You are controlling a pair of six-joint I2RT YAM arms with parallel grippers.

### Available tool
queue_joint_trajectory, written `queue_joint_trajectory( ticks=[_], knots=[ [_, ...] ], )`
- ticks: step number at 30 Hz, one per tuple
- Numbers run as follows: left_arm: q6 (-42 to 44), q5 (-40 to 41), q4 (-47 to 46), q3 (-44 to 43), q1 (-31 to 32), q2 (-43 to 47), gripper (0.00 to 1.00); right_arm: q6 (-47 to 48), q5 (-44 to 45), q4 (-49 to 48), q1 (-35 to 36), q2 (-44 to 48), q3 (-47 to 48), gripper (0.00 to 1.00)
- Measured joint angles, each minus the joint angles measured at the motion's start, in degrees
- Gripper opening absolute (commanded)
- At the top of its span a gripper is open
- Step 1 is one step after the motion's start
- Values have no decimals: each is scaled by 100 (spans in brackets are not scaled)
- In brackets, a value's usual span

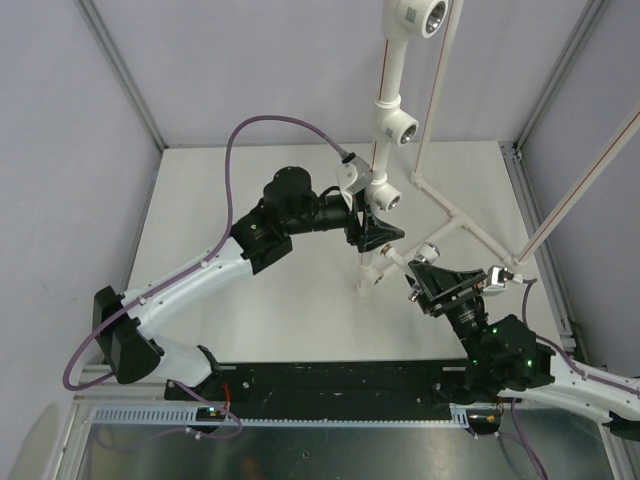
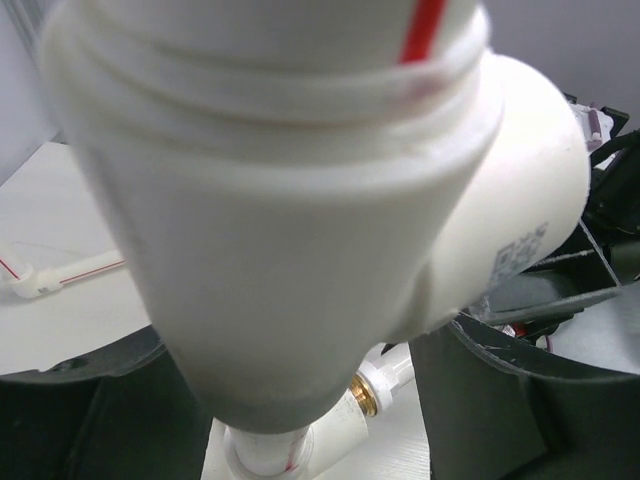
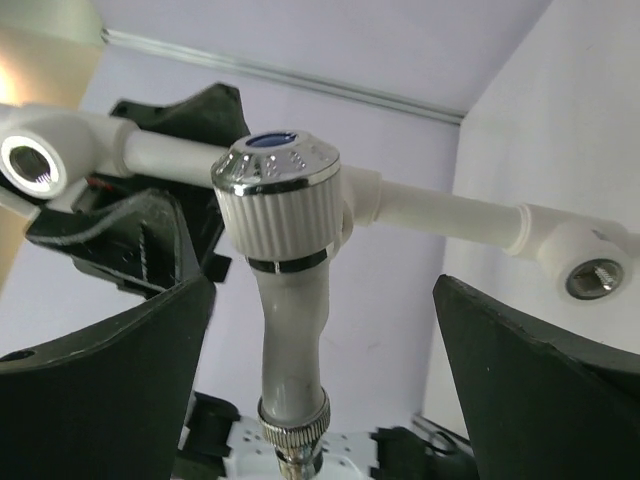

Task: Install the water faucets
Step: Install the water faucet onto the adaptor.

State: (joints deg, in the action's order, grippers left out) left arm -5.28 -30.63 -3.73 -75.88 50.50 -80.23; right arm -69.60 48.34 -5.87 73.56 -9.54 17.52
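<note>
So, table [image 1: 300,300]: one, white, with both arm bases along its 6 o'clock edge.
Pipe frame [image 1: 455,215]: one, made of thin white rods with red stripes, spreading from the table's centre toward 1 and 3 o'clock.
Upright pipe [image 1: 392,60]: one, thicker, rising from near the table's centre and leaning toward 12 o'clock.
Arms: two. The left arm [image 1: 190,275] reaches in from 8 o'clock, and the right arm [image 1: 580,385] from 4 o'clock.
Tee sockets: at least four counted on the upright pipe in the top view. The second-lowest tee socket [image 1: 385,195] sits just at 12 o'clock of the left gripper and fills the left wrist view.
Left gripper [image 1: 378,238]: one, its jaws parted on either side of the upright pipe, with table showing through both gaps.
Right gripper [image 3: 322,300]: one, its jaws spread wide and clear of the tap on both sides.
Water faucet [image 3: 280,195]: one counted for certain. It is at 3 o'clock of the upright pipe's foot, between the right fingers [image 3: 110,380] and untouched by them. It lies across the gripper, its blue-centred knob face turned partly toward the wrist camera.
Brass thread [image 2: 368,392]: one, seen under the tee in the left wrist view; I cannot tell whether it belongs to the same tap.
</note>
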Motion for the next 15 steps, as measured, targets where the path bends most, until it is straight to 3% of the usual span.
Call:
queue_joint_trajectory(
  ticks=[9, 15],
  knots=[
    [-55, 105, -9, 0, 0, -15, 74, 1272, -341, 1469, 0, 708, 660, 99],
    [-94, 317, -59, -98, 0, -181, 58, 1902, -321, 2494, 0, 911, 1379, 99]
  ],
)
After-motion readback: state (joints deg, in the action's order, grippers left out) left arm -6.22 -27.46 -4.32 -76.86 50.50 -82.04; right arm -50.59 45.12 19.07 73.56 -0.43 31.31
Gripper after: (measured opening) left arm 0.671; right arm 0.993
